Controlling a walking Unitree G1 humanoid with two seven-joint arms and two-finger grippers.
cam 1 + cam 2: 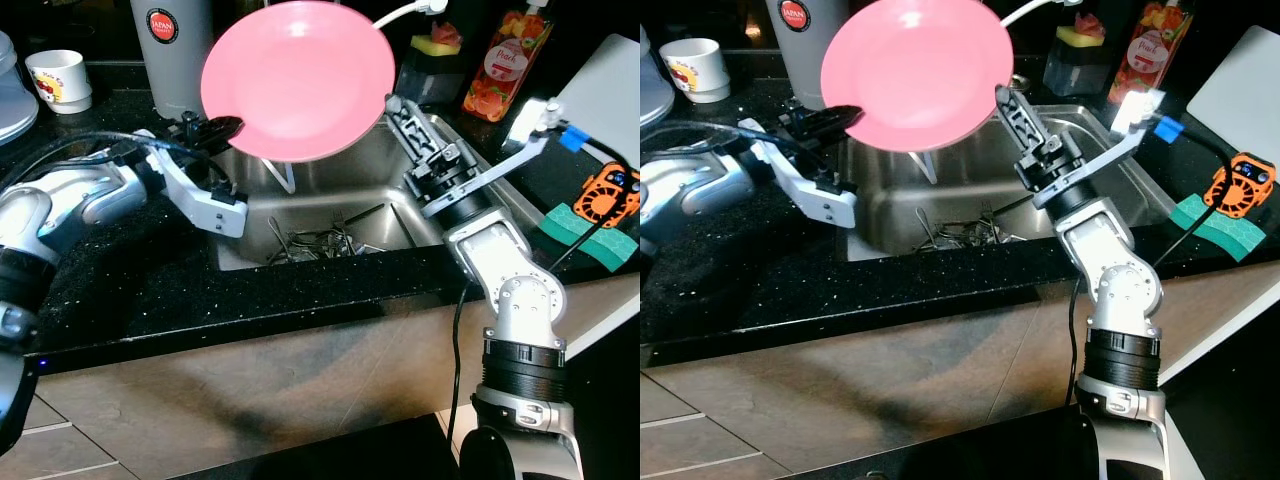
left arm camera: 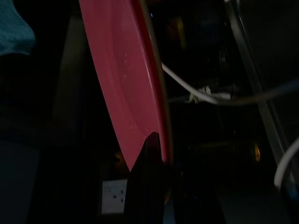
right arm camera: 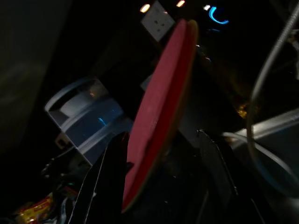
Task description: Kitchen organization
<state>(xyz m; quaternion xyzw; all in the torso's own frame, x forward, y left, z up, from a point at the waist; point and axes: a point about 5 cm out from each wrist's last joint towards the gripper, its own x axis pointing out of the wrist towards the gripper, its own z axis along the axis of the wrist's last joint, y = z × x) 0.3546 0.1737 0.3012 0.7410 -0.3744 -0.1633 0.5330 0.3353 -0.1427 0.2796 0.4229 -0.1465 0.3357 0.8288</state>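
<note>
A round pink plate [image 1: 298,80] hangs tilted above the steel sink [image 1: 330,175]. My left gripper [image 1: 218,128] is shut on the plate's left rim, and in the left wrist view one black finger [image 2: 147,186] lies against the plate [image 2: 126,84]. At the plate's right rim is my right gripper [image 1: 397,108]. In the right wrist view the right gripper [image 3: 161,158] stands open, its two fingers astride the plate's edge [image 3: 159,116] with a gap on the right side only.
Several pieces of cutlery [image 1: 320,240] lie in the sink bottom. A white mug [image 1: 60,78] and a grey tumbler [image 1: 172,50] stand back left on the black counter [image 1: 150,290]. A soap bottle [image 1: 505,60], green cloths [image 1: 590,235] and an orange gadget [image 1: 608,195] are to the right.
</note>
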